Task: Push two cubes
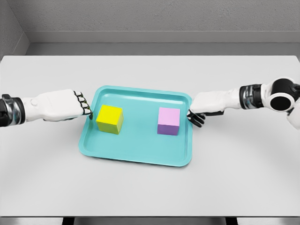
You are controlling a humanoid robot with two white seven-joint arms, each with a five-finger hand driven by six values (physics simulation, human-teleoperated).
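A teal tray (140,157) with a low raised rim and rounded corners lies at the middle of the white desk (150,192), its long sides roughly parallel to the desk's near edge, though turned slightly. It holds two cubes, well apart from each other. The yellow cube (109,119) sits in the tray's left half, close to the left rim, its top face bright and its near faces a duller olive yellow. The pink cube (168,121) sits in the right half, close to the right rim, with a pale pink top and a violet near face.

The left hand (70,105) lies at the tray's left rim, fingers curled into a fist that grips nothing, dark fingertips (85,106) at the rim, just beside the yellow cube. The right hand (202,107) is at the right rim, likewise clenched on nothing, knuckles touching the tray's edge, near the pink cube. Only the rim stands between each hand and its cube.
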